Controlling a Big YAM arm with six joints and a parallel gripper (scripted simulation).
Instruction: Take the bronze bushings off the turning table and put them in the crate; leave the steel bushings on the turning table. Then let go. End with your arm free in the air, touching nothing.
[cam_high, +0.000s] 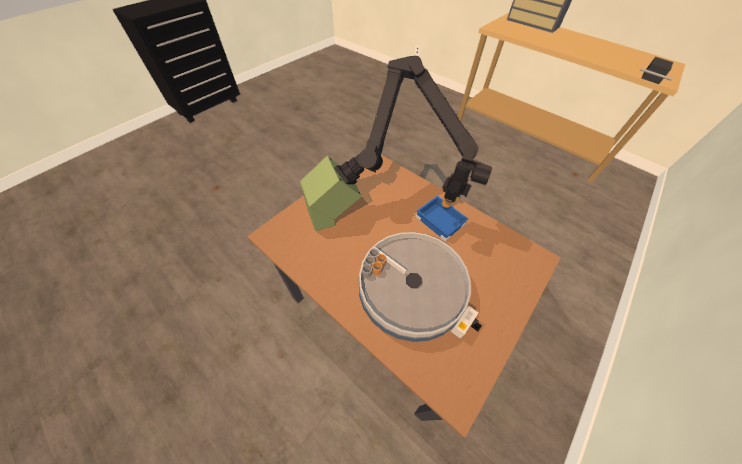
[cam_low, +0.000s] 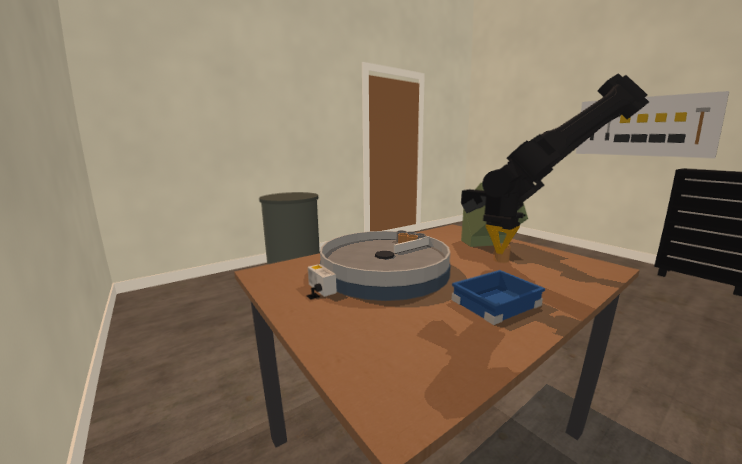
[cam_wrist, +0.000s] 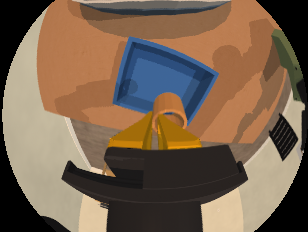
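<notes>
a dark six-joint arm (cam_high: 445, 109) (cam_low: 571, 124) reaches over an orange-brown worktable (cam_high: 456, 391) (cam_low: 372, 377) (cam_wrist: 75, 55), its gripper (cam_high: 448, 200) (cam_low: 501, 251) (cam_wrist: 155, 115) pointing down on yellow fingers. the fingers are nearly together, clamped on the wall of one bronze bushing (cam_high: 446, 204) (cam_low: 502, 255) (cam_wrist: 169, 106), a short open tube in a coppery orange. the bushing is held up in the air at the edge of a blue crate (cam_high: 442, 220) (cam_low: 517, 304) (cam_wrist: 162, 77); in the top and wrist views it overlaps the crate's rim, and i cannot tell whether it touches.

the crate (a shallow, open tray with pale corner pieces) sits on the worktable near the round turning table (cam_high: 424, 309) (cam_low: 383, 277) (cam_wrist: 155, 9). that turning table has a raised grey rim, a dark hub (cam_high: 413, 280) (cam_low: 384, 254) in the middle and a straight pale bar (cam_high: 393, 262) (cam_low: 413, 245) running inward from near the rim. beside the bar, two more bronze bushings (cam_high: 377, 267) (cam_low: 407, 238) stand in a cluster with three steel bushings (cam_high: 367, 269), the steel ones nearer the rim.

a white control box (cam_high: 464, 322) (cam_low: 322, 281) with a yellow patch is at the turning table's side, and an angular green block (cam_high: 332, 188) (cam_low: 473, 233) (cam_wrist: 288, 57) stands on the worktable by the arm's base end.
</notes>
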